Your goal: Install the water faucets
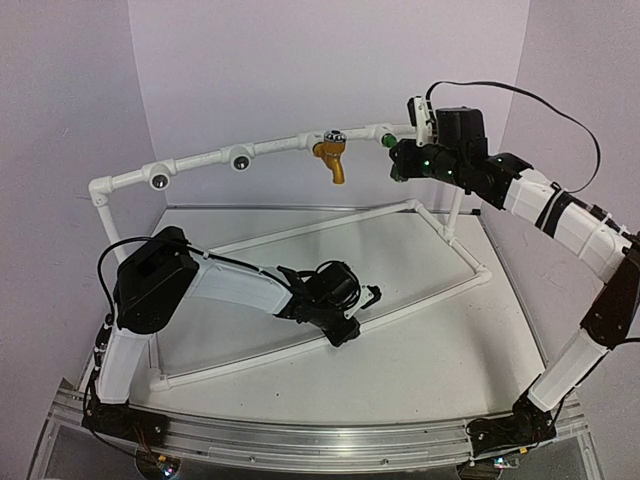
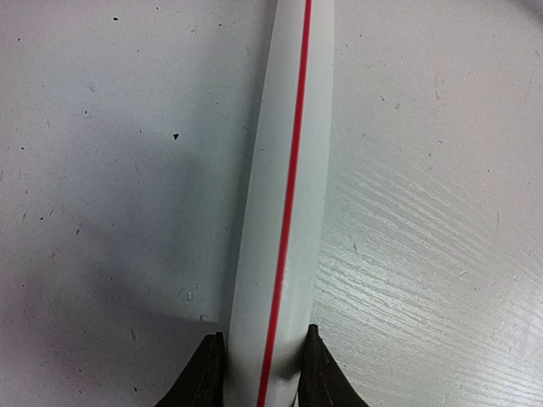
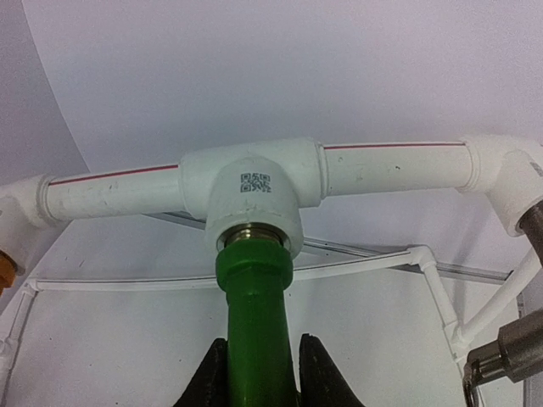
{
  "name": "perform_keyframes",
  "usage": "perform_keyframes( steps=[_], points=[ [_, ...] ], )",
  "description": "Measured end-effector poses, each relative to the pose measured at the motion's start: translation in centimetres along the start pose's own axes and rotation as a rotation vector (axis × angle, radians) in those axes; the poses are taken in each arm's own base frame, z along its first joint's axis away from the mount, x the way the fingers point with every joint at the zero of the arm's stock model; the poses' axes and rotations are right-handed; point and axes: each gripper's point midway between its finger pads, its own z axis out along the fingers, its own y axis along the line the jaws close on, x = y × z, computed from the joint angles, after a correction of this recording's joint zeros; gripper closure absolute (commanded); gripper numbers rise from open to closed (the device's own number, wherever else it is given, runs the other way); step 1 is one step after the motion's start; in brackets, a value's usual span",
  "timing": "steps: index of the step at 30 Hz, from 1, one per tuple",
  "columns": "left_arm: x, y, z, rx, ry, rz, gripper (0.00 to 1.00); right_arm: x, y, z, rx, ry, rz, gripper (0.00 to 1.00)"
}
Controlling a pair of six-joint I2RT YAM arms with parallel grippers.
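On the upper rail: mustard-yellow plastic faucet (image 1: 333, 160) with a silver cap hangs spout down from the white plastic pipe frame (image 1: 280, 147); two round silver-centred sockets (image 1: 160, 180) sit further left
At the rail's right end: green plastic faucet (image 3: 254, 305); its hexagonal end meets the brass-ringed mouth of a white tee fitting (image 3: 297, 174); how far it is screwed in, I cannot tell
Marking: small black square code (image 3: 255, 182) printed on the tee's face; too fine to read
Right gripper (image 3: 261, 341): black fingers clamped on the green faucet's body, one each side
Left gripper (image 2: 263, 335): closed around a low white pipe (image 2: 254, 212) on the white table (image 2: 102, 170); fingers touch both sides
Stripe: thin red line (image 2: 293, 170) runs along that pipe; a like one marks the upper rail
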Motion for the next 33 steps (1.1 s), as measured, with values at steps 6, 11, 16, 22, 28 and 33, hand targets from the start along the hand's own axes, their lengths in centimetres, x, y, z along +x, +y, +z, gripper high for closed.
perform_keyframes(
  steps=[6, 11, 16, 22, 28, 33],
  points=[
    [-0.05, -0.01, 0.01, 0.000, -0.001, 0.000, 1.00, -0.04, 0.02, 0.09, -0.041, 0.009, 0.092, 1.00],
    [-0.16, -0.07, 0.05, 0.001, -0.003, 0.001, 1.00, -0.11, 0.01, 0.11, -0.079, 0.022, 0.175, 1.00],
    [-0.19, -0.19, 0.06, 0.001, -0.004, 0.003, 1.00, -0.11, -0.02, 0.14, -0.110, 0.034, 0.244, 1.00],
    [-0.15, -0.21, 0.12, 0.001, -0.003, 0.003, 1.00, -0.15, 0.06, 0.14, -0.139, 0.046, 0.325, 1.00],
    [-0.32, -0.30, 0.13, 0.002, -0.005, 0.005, 1.00, -0.19, 0.07, 0.22, -0.171, 0.056, 0.423, 1.00],
    [-0.29, -0.34, 0.19, 0.002, -0.004, 0.005, 1.00, -0.13, 0.15, 0.37, -0.195, 0.060, 0.507, 1.00]
  ],
)
